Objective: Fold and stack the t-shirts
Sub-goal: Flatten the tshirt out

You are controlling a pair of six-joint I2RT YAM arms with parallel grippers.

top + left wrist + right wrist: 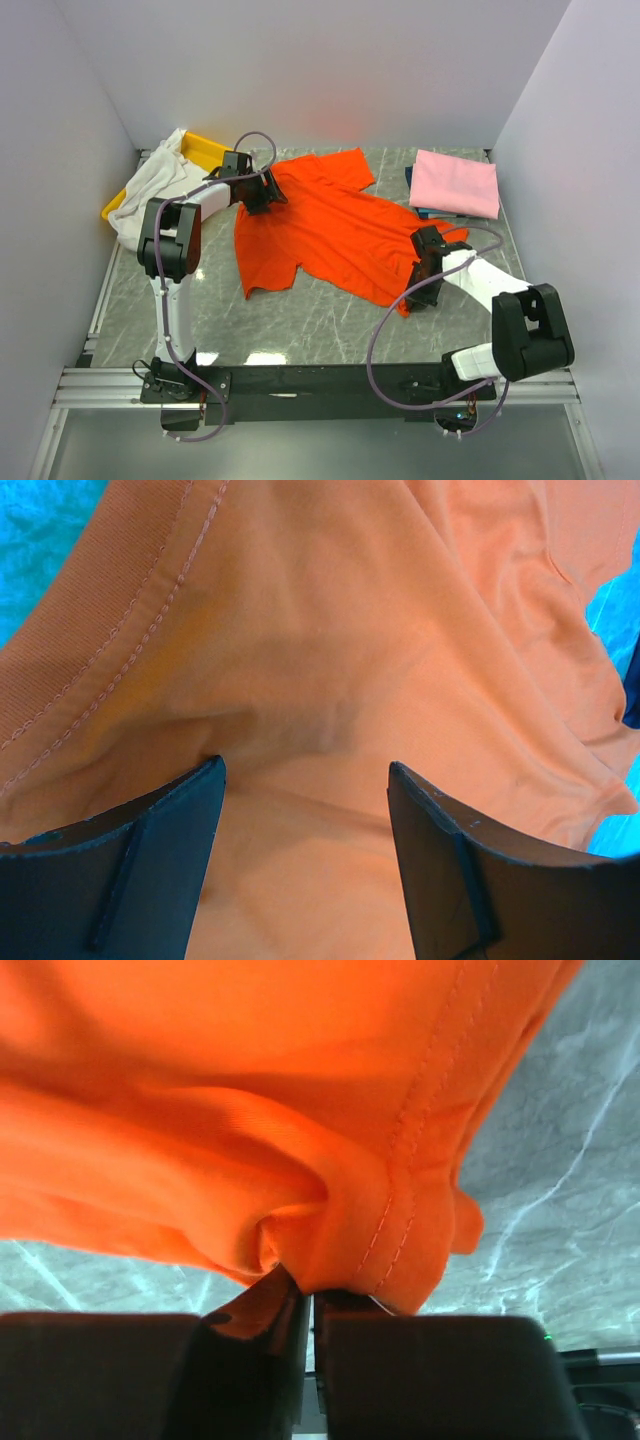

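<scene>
The orange-red t-shirt [330, 228] lies spread and rumpled across the middle of the table. My left gripper [262, 196] hovers open over its collar end; in the left wrist view the left gripper [305, 780] has orange cloth [330, 650] under its spread fingers, nothing pinched. My right gripper [425, 252] is at the shirt's right hem corner. In the right wrist view the right gripper [310, 1295] is shut on a bunched fold of the stitched orange hem [400, 1230]. A folded pale pink t-shirt [456, 183] rests on a dark blue t-shirt [411, 178] at the back right. The white t-shirt [152, 185] is heaped at the back left.
A yellow tray [207, 150] stands at the back left corner, partly under the white cloth. White walls close in the left, back and right sides. The grey marble tabletop [310, 320] shows in front of the orange shirt.
</scene>
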